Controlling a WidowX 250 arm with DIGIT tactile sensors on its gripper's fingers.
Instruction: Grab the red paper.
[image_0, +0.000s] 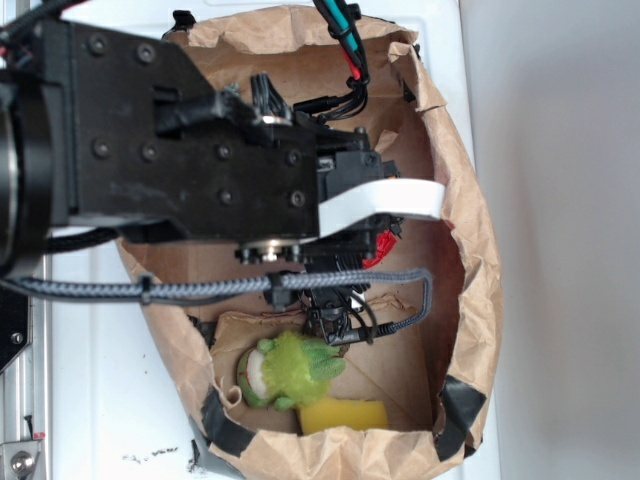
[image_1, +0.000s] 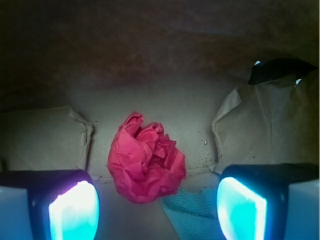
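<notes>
Wrist view: gripper (image_1: 157, 210) spread wide, holding nothing, poised above the red paper (image_1: 146, 159), which lies on the bag (image_1: 235, 105) floor between the fingers. Descent and closing remain, by my judgement.

Crumpled matt red paper (image_1: 146, 162)

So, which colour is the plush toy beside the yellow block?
Green plush toy, with a pale face; the exterior view shows it best.
</notes>
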